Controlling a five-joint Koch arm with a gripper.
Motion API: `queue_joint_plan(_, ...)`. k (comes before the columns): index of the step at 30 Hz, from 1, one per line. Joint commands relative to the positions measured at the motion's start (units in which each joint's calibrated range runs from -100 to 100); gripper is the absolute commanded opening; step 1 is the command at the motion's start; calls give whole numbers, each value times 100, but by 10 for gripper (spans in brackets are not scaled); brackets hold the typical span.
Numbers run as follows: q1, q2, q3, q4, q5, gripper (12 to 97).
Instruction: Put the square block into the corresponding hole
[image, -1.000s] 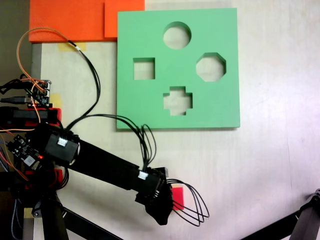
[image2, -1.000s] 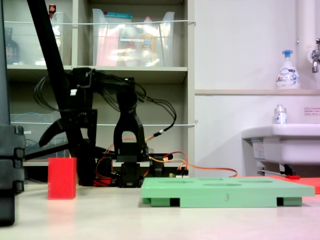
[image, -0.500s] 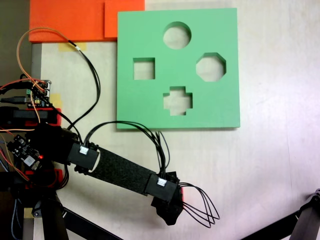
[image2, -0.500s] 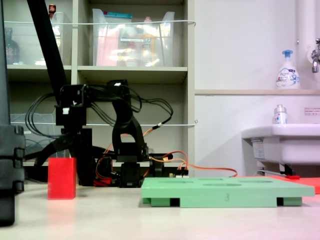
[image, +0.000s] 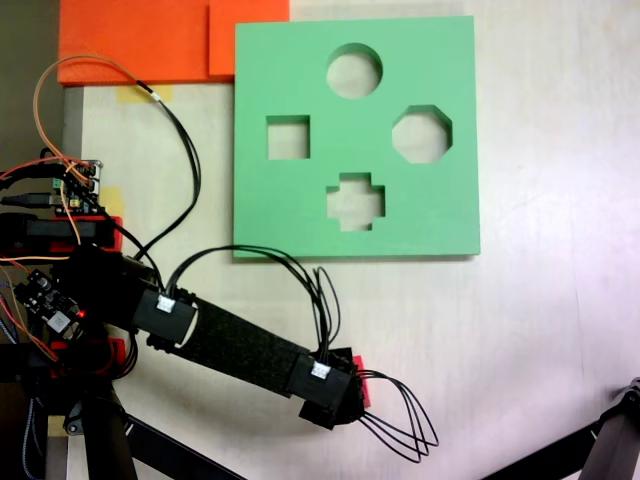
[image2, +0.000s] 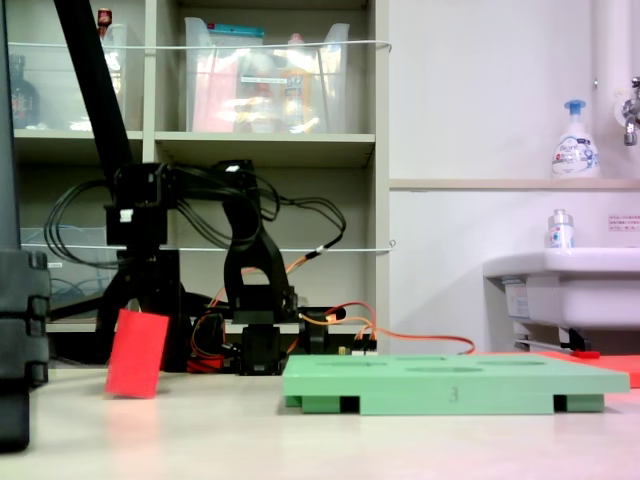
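The block (image2: 137, 354) is tipped right now: in the side view it leans with one bottom corner on the table (image2: 330, 440) and the other lifted, with the gripper (image2: 135, 318) directly over its top. From above you only get a red sliver (image: 359, 383) peeking out beside the black wrist, well short of the green board (image: 450, 130) and the square hole (image: 288, 138).

Fingers look clamped on the top of the block, since nothing else would hold it at that angle, but honestly the arm covers the tips from above and they're dark on dark from the side, so take that as my read, not a sure thing.

Handling-wise: it's foam, so very light and a bit squishy. It won't slip much because foam grips well, but squeeze hard and you'll dent the faces, and it may bulge enough to bind in the hole. Tilted like this, it can swing or twist in the jaws. I'd want two flat opposite faces, around mid-height, pads square to them.

The hole looks about the block's width, so the tilt matters. Get it hanging plumb and lined up with the hole's edges before lowering. Foam on foam will drag rather than slide.
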Motion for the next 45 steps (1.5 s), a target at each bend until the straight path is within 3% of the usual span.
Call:
queue_joint_plan(1,-44,138,-14,-19,-15,313)
queue_joint_plan(13,-78,-239,-233,-212,20,311)
queue_joint_plan(25,230,-3521,-203,-587,288,313)
queue_joint_plan(33,1504,-4876,-223,-587,1504,313)
queue_joint_plan(40,2940,-4499,16,-587,2745,313)
queue_joint_plan(45,3487,-3800,345,-587,3311,313)
